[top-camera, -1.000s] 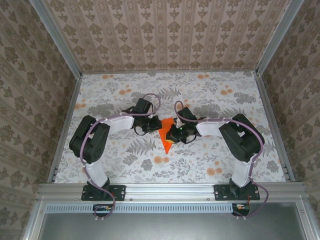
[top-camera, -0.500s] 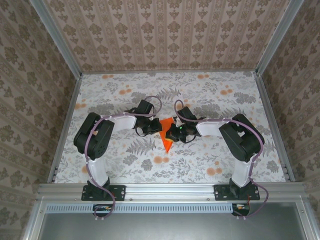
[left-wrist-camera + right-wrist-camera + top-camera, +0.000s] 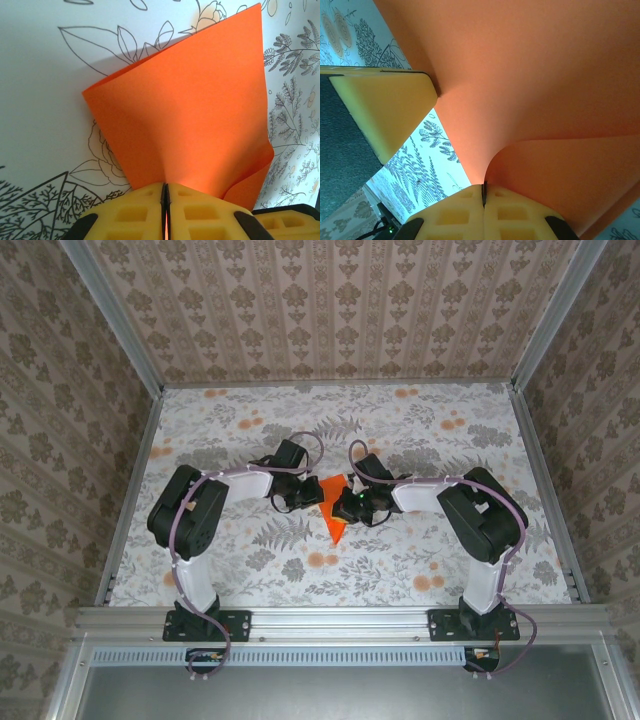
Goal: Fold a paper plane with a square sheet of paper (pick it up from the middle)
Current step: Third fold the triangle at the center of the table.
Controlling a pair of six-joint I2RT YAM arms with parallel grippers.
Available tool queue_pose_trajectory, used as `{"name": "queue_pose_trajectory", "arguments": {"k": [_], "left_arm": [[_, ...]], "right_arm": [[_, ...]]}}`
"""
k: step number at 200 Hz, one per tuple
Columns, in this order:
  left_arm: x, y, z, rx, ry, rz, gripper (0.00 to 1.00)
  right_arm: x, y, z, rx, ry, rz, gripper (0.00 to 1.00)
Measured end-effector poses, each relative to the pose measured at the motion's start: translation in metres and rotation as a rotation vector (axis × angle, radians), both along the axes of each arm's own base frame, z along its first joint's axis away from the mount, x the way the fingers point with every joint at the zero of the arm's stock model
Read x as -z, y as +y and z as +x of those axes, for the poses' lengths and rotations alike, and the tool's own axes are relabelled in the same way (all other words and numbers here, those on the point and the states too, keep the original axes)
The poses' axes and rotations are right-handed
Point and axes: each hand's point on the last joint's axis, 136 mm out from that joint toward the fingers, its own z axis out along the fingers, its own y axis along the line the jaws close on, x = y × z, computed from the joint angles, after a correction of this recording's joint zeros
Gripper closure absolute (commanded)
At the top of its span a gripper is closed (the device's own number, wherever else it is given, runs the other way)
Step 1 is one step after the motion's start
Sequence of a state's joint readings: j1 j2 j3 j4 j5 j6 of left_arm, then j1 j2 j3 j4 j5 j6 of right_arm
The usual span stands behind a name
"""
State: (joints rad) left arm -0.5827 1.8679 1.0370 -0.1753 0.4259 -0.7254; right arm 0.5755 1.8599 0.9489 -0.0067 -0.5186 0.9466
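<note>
The square sheet of paper (image 3: 335, 512) is bright orange and folded to a pointed wedge, its tip toward the near edge, at the middle of the floral table (image 3: 430, 440). My left gripper (image 3: 308, 496) is at its left edge and my right gripper (image 3: 351, 506) at its right edge. In the left wrist view the yellow pads (image 3: 140, 210) of the left gripper (image 3: 165, 192) are shut on the paper (image 3: 190, 100), which rises curved off the table. In the right wrist view the right gripper (image 3: 483, 191) pinches a curled flap of the paper (image 3: 535, 70). A left finger (image 3: 385, 110) touches it from the left.
Aluminium rails (image 3: 132, 502) and floral-papered walls (image 3: 330, 310) close the table on three sides. Both arms bend inward, with their elbows (image 3: 190, 512) (image 3: 478, 512) out toward the sides. Open floral table lies behind and in front of the grippers.
The left arm's elbow has shifted slightly right and the left gripper has come down slightly. The right arm and the paper have hardly moved.
</note>
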Motion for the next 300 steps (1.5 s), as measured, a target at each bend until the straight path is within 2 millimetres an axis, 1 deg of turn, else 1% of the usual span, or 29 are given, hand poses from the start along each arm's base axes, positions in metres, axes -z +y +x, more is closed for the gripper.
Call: {"name": "queue_pose_trajectory", "arguments": {"k": [62,157,185,228,257,300], "left_arm": [[0.000,0.000,0.000,0.000,0.000,0.001,0.89],[0.000,-0.003,-0.002,0.024,-0.010,0.001,0.89],[-0.001,-0.006,-0.001,0.046,-0.016,-0.005,0.89],[-0.002,-0.019,-0.001,0.113,-0.042,0.000,0.89],[-0.001,-0.021,-0.002,0.130,-0.048,0.003,0.90],[-0.001,-0.021,-0.003,0.141,-0.052,0.005,0.90]], "right_arm": [[0.004,-0.004,-0.002,0.008,0.002,-0.017,0.99],[0.001,-0.005,-0.004,0.005,-0.005,-0.014,0.98],[0.000,-0.007,-0.006,0.007,-0.006,-0.016,0.99],[-0.011,-0.012,-0.009,0.023,-0.018,-0.017,0.99],[-0.016,-0.016,-0.010,0.038,-0.020,-0.034,0.99],[-0.012,-0.022,-0.011,0.056,-0.007,-0.064,0.99]]}}
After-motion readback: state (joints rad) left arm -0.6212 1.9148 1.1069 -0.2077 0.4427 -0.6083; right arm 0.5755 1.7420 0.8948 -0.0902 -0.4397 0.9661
